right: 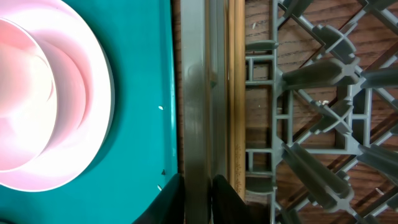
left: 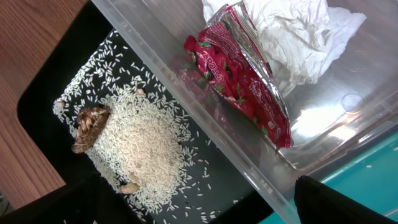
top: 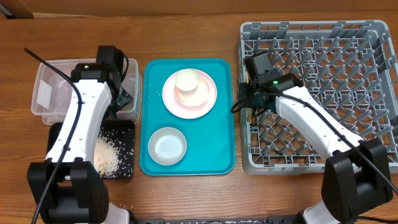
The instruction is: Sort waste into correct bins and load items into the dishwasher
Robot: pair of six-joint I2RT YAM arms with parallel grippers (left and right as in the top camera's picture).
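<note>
My left gripper (left: 199, 211) is open and empty; it hovers over the edge between the clear tub (top: 50, 93) and the black tray (top: 127, 130). The red wrapper (left: 242, 81) and the white napkin (left: 292, 37) lie in the tub. Rice (left: 140, 140) with brown scraps (left: 90, 124) lies in the black tray. My right gripper (right: 199, 199) is shut on the left wall of the grey dish rack (right: 199, 93); the rack (top: 323, 81) holds no dishes. The pink plate (top: 171, 102) carries the pink bowl (top: 196, 98) and the cream cup (top: 186, 80). The white bowl (top: 167, 145) stands nearer.
The teal serving tray (top: 211, 149) lies between the bins and the rack and holds all the dishes. A few rice grains are scattered on it. The rack's left wall stands close against the tray's right edge (right: 168, 93). Wooden table shows around everything.
</note>
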